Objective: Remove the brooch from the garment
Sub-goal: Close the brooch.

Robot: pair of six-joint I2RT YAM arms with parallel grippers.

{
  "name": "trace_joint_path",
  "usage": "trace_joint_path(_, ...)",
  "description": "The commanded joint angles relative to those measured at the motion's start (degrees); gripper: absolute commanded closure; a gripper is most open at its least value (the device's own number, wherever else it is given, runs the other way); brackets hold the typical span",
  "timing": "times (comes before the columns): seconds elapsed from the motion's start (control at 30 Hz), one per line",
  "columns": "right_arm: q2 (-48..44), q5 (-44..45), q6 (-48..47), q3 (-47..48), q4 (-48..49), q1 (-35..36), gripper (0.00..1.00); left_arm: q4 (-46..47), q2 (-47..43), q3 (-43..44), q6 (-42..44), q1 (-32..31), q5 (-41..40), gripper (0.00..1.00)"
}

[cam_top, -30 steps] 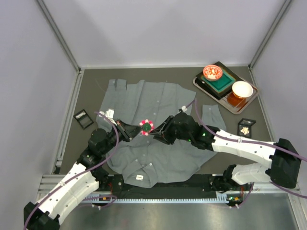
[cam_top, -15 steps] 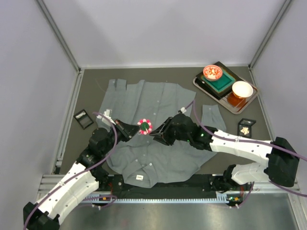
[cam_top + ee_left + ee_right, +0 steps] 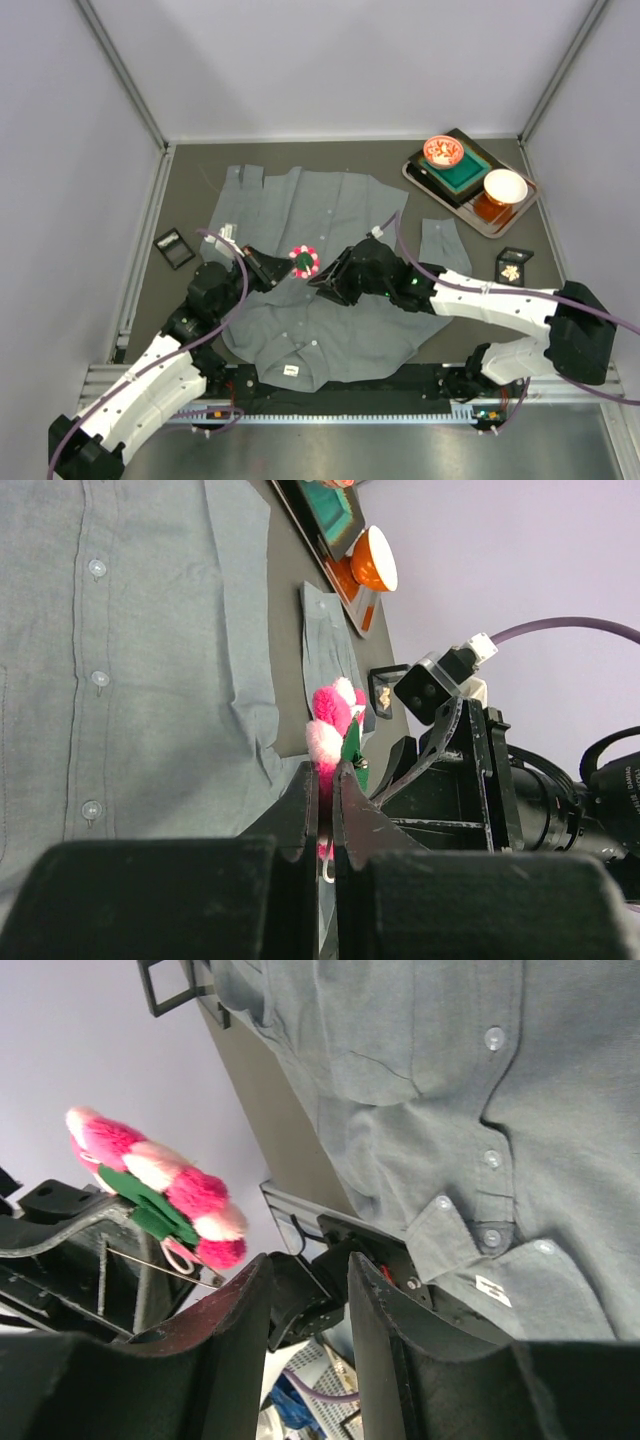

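The garment [image 3: 330,210] is a grey button-up shirt spread flat on the dark table; it also fills the left wrist view [image 3: 150,630] and the right wrist view [image 3: 480,1090]. The brooch [image 3: 304,261] is a ring of pink and white pompoms on green felt. My left gripper [image 3: 285,268] is shut on its left edge, holding it above the shirt's middle. In the right wrist view the brooch [image 3: 160,1185] hangs against the wall with its bare pin wire showing. My right gripper [image 3: 318,280] stands open just right of it, nothing between its fingers [image 3: 308,1265].
A tray [image 3: 424,181] at the back right holds a red bowl [image 3: 442,152], a white bowl [image 3: 505,185] and a green block. A small grey cloth piece [image 3: 440,243] lies right of the shirt. Small black boxes sit at left [image 3: 173,249] and right [image 3: 514,263].
The right gripper has sunk slightly, the brooch staying nearly still with the left one. The jaws have not changed.
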Motion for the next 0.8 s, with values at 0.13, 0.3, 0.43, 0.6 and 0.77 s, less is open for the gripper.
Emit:
trace_joint_path(0.13,2.1,-0.8,2.3,5.0,3.8,0.4,0.63,7.4,-0.1,-1.1,1.3,-0.1,3.1,1.0)
trace_joint_path(0.3,2.1,-0.7,3.1,5.7,4.0,0.1,0.63,7.4,-2.2,-2.9,3.4,-0.1,4.0,1.0)
trace_joint_path(0.43,2.5,-2.2,4.4,5.4,3.9,-0.6,0.63,9.8,-4.0,-5.2,6.2,-0.1,6.7,1.0)
trace_joint_path(0.6,2.7,-3.2,5.0,5.4,4.0,-1.4,0.63,9.5,-4.6,-6.1,9.4,-0.1,9.6,1.0)
trace_joint_path(0.77,2.5,-3.1,5.0,4.9,4.0,-1.0,0.63,5.8,-6.4,-5.0,6.9,-0.1,4.0,1.0)
